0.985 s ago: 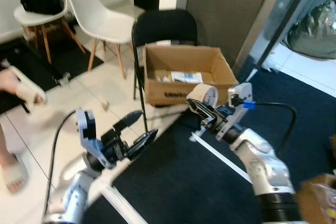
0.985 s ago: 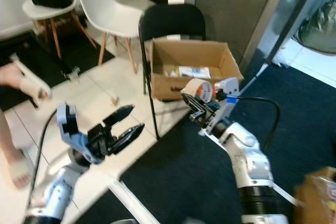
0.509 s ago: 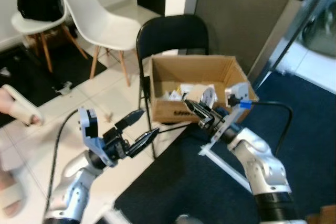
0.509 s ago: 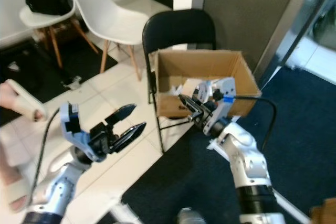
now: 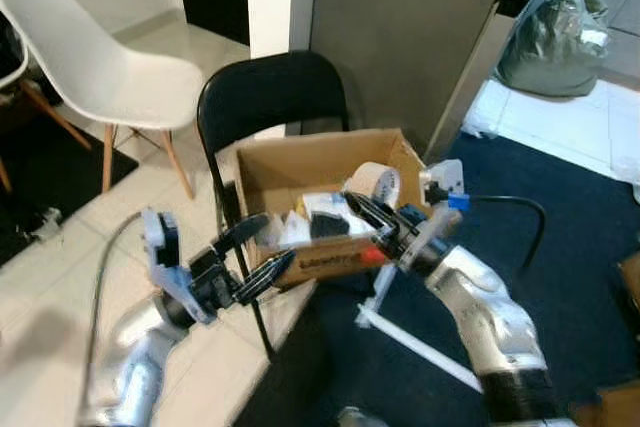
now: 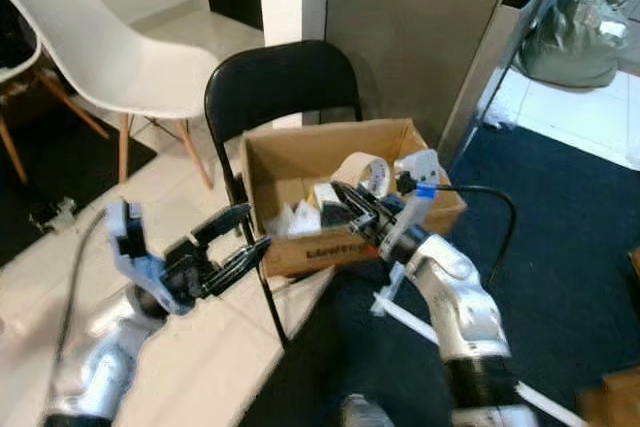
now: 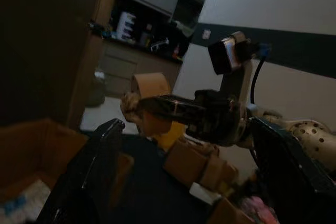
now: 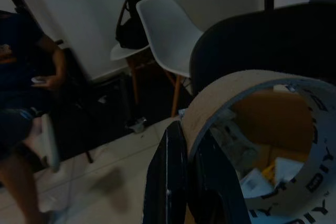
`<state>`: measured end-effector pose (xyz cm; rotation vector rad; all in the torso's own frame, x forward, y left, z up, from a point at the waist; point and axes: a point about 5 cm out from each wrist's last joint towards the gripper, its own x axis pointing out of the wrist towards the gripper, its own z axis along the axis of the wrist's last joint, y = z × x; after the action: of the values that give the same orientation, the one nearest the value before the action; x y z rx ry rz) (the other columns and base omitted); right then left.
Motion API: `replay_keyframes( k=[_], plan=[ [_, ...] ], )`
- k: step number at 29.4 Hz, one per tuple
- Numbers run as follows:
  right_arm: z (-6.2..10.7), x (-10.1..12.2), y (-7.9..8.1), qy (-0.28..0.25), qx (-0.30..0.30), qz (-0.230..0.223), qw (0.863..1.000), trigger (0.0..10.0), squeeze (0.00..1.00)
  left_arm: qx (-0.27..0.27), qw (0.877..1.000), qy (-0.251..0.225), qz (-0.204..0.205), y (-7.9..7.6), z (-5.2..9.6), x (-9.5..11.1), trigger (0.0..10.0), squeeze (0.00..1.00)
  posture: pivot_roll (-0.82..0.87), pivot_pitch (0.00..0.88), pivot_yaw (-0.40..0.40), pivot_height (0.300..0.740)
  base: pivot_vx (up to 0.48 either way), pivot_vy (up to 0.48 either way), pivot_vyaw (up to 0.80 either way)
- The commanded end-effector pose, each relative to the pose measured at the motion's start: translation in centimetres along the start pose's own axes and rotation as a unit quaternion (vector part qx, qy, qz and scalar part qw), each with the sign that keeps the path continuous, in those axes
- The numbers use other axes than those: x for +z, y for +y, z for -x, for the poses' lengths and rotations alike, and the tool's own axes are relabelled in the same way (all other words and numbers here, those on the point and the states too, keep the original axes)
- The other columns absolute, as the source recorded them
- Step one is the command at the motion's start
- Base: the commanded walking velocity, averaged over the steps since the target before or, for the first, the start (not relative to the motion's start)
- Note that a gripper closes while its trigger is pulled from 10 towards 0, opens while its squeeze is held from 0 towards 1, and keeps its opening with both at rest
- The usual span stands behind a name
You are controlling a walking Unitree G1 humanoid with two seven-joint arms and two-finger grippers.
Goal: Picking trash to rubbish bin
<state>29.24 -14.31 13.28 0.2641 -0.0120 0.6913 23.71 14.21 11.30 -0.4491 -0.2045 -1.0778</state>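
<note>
A cardboard box (image 5: 318, 160) holding scraps of paper and packaging rests on the seat of a black folding chair (image 5: 268, 97). My right gripper (image 5: 352, 205) is shut on a beige tape roll (image 5: 373, 183), one finger passing through its hole, and holds it over the box's right half. In the right wrist view the tape roll (image 8: 247, 103) hangs on the black fingers (image 8: 173, 182) above the box contents. My left gripper (image 5: 273, 240) stands open just before the box's front left corner, holding nothing.
A white chair (image 5: 95, 62) stands at the left on tiled floor. Dark carpet with a white strip (image 5: 420, 347) lies at the right. A grey bag (image 5: 555, 32) sits at the back right. A seated person (image 8: 26, 72) appears in the right wrist view.
The camera has closed in on the box. My right gripper has carried the tape roll from in front of the box to over its opening. The left gripper has neared the box's front.
</note>
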Motion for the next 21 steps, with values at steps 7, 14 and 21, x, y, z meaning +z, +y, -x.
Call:
replay_keyframes(
  k=[7,14,21],
  plan=[
    [-0.11,0.0,0.13,0.003,0.003,-0.001,1.0,10.0,0.0,0.004,1.0,0.012,-0.001,-0.04,0.51,-0.27,10.0,0.0,0.01,0.0,-0.017,0.74,0.48,0.0,-0.26],
    [-0.14,0.06,0.07,0.001,-0.001,-0.007,1.0,10.0,0.0,0.006,1.0,0.013,0.002,-0.02,0.48,-0.27,10.0,0.0,0.01,0.0,-0.015,0.74,0.48,0.0,-0.68],
    [-0.16,0.08,0.07,0.0,-0.001,-0.004,1.0,10.0,0.0,0.018,1.0,0.018,0.009,0.19,0.5,-0.39,10.0,0.0,0.01,0.0,-0.014,0.74,0.035,0.0,0.0]
  ],
)
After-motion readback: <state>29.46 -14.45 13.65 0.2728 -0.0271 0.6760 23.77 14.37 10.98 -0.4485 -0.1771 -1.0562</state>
